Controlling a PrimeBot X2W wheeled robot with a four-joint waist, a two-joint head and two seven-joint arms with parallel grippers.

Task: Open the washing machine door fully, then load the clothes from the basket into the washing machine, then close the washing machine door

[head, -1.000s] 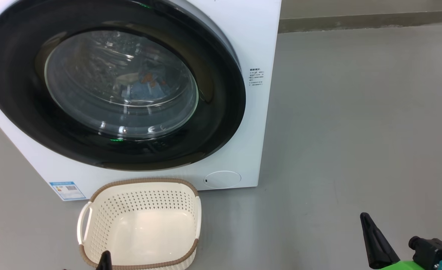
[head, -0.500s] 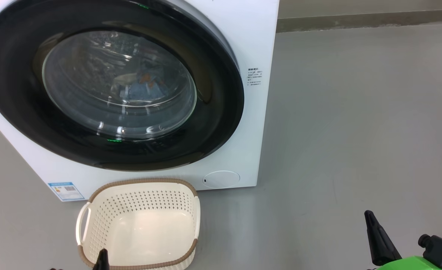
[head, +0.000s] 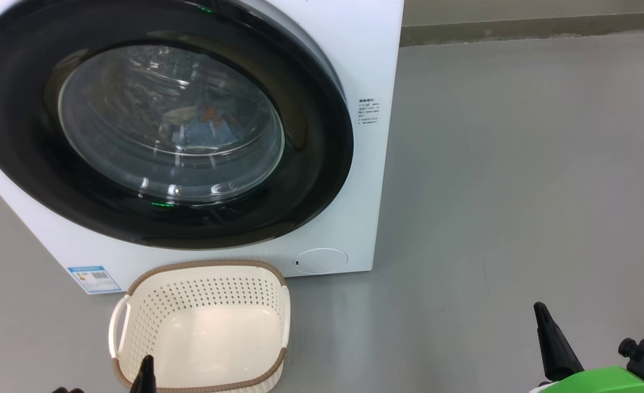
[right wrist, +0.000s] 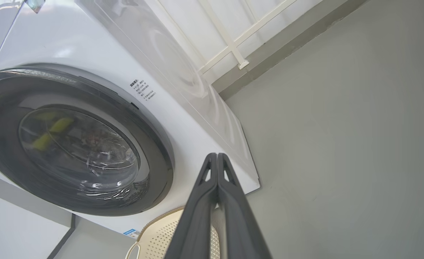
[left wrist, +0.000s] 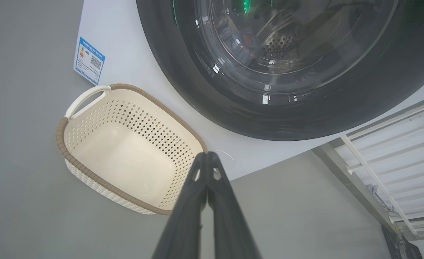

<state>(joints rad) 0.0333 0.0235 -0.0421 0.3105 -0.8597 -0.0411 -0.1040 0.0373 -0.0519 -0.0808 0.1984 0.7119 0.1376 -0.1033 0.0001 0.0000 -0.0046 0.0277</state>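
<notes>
The left claw [left wrist: 207, 154] hangs low over the near rim of the basket [head: 201, 264], its two dark fingers clenched tip to tip on nothing. The basket stands on the floor just in front of the washing machine [head: 371, 54], below the blue energy sticker [head: 93, 277], and its cream bottom is bare.

The clothes [head: 207, 123] lie inside the drum, a blue and orange heap seen through the bulging glass. The washing machine door [head: 322, 153] appears swung to, its glossy black ring lying flat against the white front. To its lower right sits the small round flap [head: 320, 260]. Far right, the right claw [right wrist: 217, 155] is likewise clenched and empty, held well apart from the machine over open floor.

Judging from this, loading is done and the closing step is at its end or finished. The pictures do not settle whether the latch has caught. If the next move is anything, it calls for a firm press on the black ring, away from the glass. Otherwise both arms need only rest clear.

The floor [head: 518, 164] is smooth matt grey, with faint scuffs. A darker skirting band [head: 518, 30] runs along the back wall. Behind the machine, the wrist views show a white railing [left wrist: 377, 151].
</notes>
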